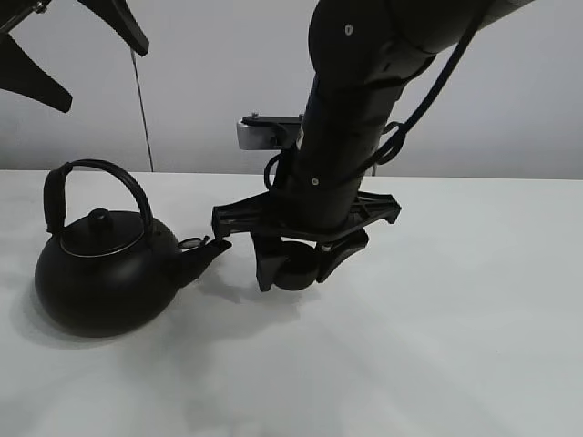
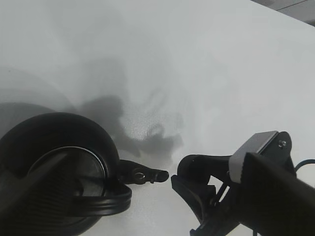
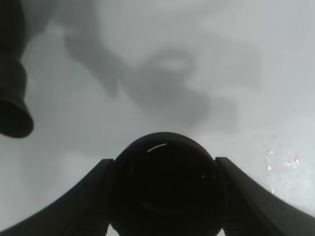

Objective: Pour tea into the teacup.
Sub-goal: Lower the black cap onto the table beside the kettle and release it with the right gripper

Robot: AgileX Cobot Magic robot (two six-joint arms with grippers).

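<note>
The teacup (image 1: pixel 297 270) is a small round black bowl held between the fingers of my right gripper (image 1: pixel 296 264), low over the white table just right of the kettle's spout (image 1: pixel 206 255). In the right wrist view the teacup (image 3: pixel 165 189) fills the space between the two fingers (image 3: pixel 88 201), mouth up. The black kettle (image 1: pixel 102 273) with its arched handle stands upright on the table at the left; it also shows in the left wrist view (image 2: pixel 51 167). My left gripper (image 1: pixel 107 80) hangs open and empty high above the kettle.
The white table (image 1: pixel 437 364) runs to a pale wall at the back. The right arm (image 2: pixel 256 196) reaches in over the table's middle. A few small wet specks (image 3: pixel 282 162) lie on the table beside the cup.
</note>
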